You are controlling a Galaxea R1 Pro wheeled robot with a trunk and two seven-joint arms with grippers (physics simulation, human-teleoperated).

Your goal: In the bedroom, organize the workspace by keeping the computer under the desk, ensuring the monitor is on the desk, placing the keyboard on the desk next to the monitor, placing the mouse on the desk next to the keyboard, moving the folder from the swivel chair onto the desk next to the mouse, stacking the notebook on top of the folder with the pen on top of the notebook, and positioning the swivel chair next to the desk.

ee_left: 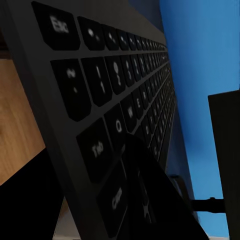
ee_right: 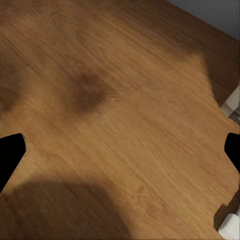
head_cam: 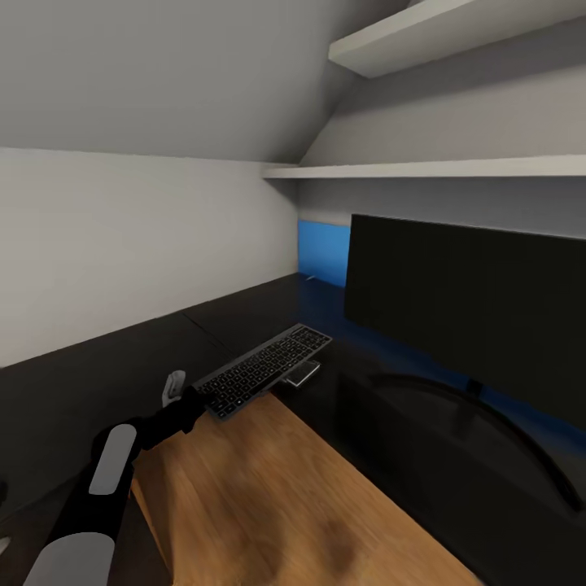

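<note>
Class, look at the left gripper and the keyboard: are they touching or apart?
Touching. In the left wrist view a dark finger lies over the keyboard keys; in the head view the left gripper meets its near end.

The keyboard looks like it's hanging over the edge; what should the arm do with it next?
Probably slide it further onto the desk. The left pincer grips the keyboard at its near end, which juts over the wooden floor beside the monitor.

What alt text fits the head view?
The left gripper holds one end of the keyboard over the edge of the black desk, wood floor below. A wide dark monitor stands at right under wall shelves.
</note>
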